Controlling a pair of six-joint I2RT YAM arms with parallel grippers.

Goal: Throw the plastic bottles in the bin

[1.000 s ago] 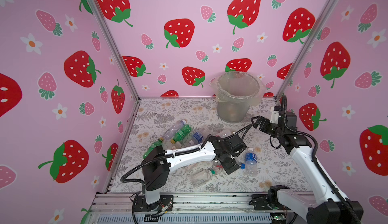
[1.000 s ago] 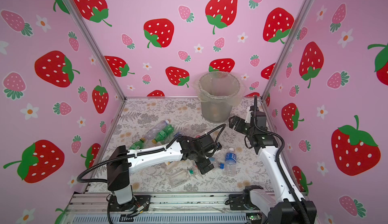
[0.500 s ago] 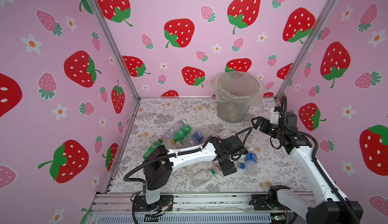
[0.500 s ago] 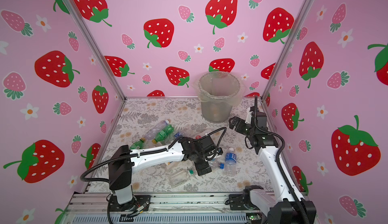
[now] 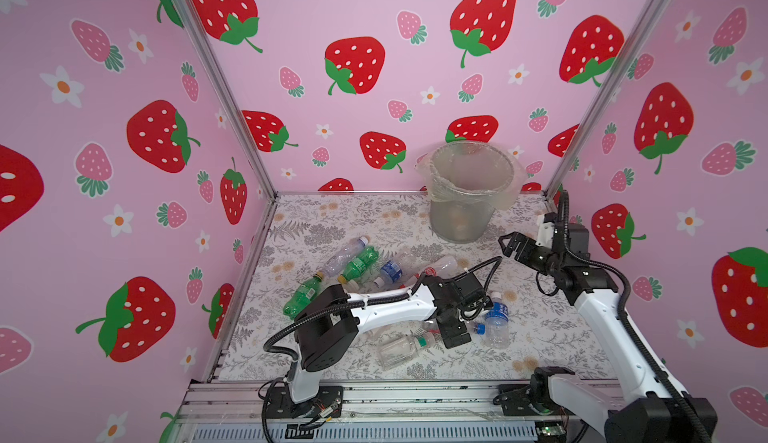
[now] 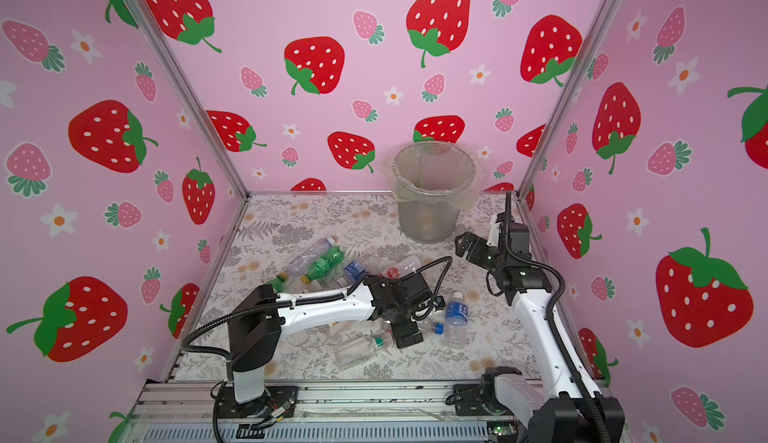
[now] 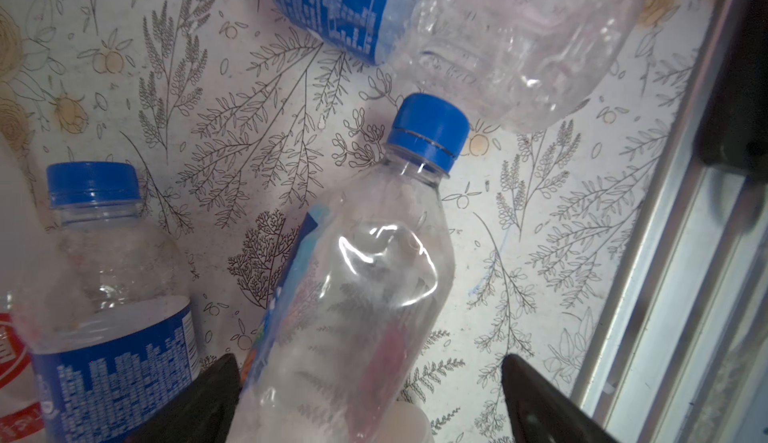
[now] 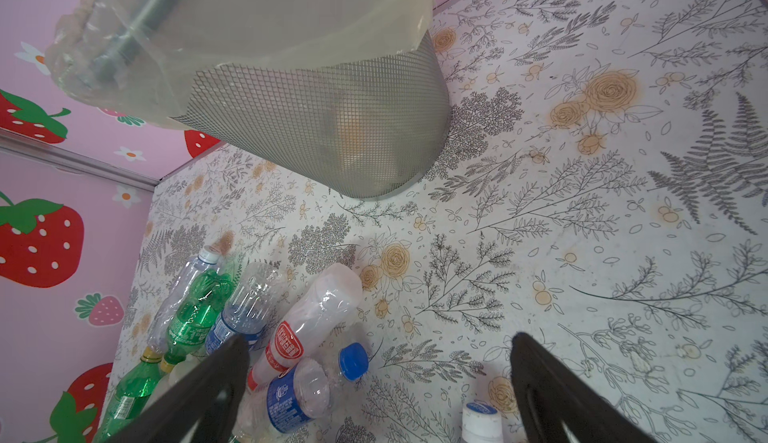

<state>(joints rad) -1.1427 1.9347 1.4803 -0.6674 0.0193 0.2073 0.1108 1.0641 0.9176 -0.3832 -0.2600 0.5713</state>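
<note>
Plastic bottles [image 6: 397,271]: nearly all lie on the floral tabletop [image 5: 332,220], not yet binned. Approx ten counted; some are hidden under the L arm, so the count is rough.

L to R in a top view:
- Green bottle [image 5: 301,297] lies nearest the left wall.
- Then a heap: white-capped clear bottle [image 5: 343,254], second green bottle [image 5: 359,263], blue-label bottle [image 5: 390,271], red-label bottle [image 5: 436,266].
- Nearer the front rail, green-capped clear bottle [image 5: 405,347] lies on its side.
- Left gripper [image 5: 457,339] is low over the table, jaws spread wide, nothing clamped. Wrist view shows blue-capped bottle [image 7: 361,274] lying between the jaws, a tip on either side of its body, not pinched.
- Bin [image 5: 461,220] stands at the back, R of centre, well apart from the heap. Sth orange-ish shows thru the mesh at the bottom; can't tell what or how many.
- Another blue-label bottle [image 5: 496,316] lies on its side, just R of the left gripper.
- Right gripper [image 5: 510,245] hangs near the bin's side, jaws apart, empty.

Judgement: early stage, bulk of the work left. Step in hand looks like the L arm's pick of the blue-capped bottle; carry and drop would follow.
</note>
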